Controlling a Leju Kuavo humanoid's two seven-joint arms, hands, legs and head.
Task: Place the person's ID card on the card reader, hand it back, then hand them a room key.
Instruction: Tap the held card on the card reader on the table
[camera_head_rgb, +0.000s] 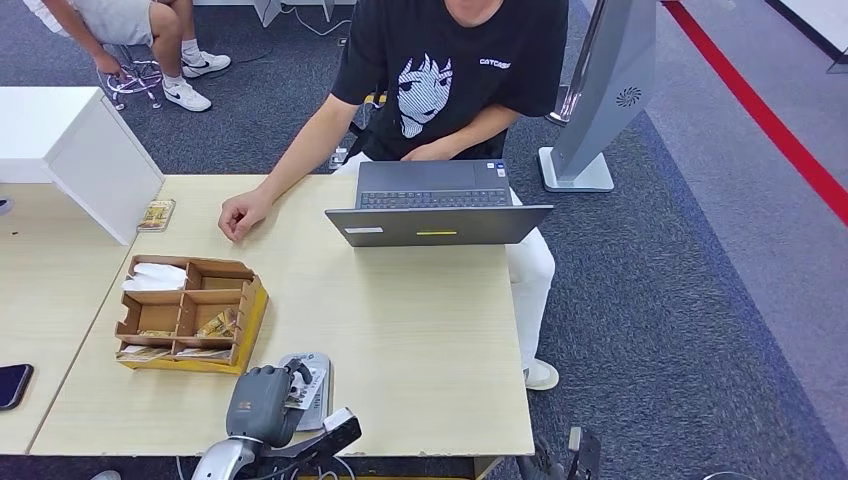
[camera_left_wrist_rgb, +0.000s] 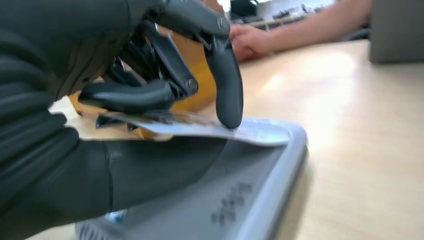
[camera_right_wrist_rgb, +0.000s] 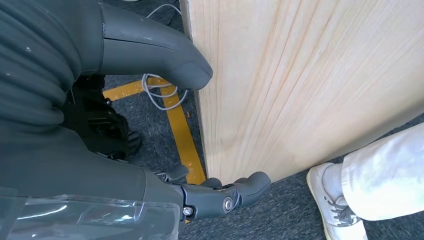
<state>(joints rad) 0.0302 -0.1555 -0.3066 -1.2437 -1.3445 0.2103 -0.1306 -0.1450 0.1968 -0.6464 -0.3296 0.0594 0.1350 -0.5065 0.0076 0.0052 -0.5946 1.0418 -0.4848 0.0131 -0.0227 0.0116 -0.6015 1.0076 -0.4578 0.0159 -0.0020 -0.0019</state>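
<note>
Head view: the left hand (camera_head_rgb: 265, 402) grips the ID card (camera_head_rgb: 303, 388) over the card reader (camera_head_rgb: 312, 385). Left wrist view – fingertips (camera_left_wrist_rgb: 227, 107) pinch the card; its print blurs. Right wrist view: right hand (camera_right_wrist_rgb: 150, 150) open beside the table (camera_right_wrist_rgb: 310, 80).

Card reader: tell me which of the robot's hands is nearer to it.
Left. The left hand is over the card reader, holding the ID card against it. The right hand hangs beside the table edge, above the carpet.
</note>
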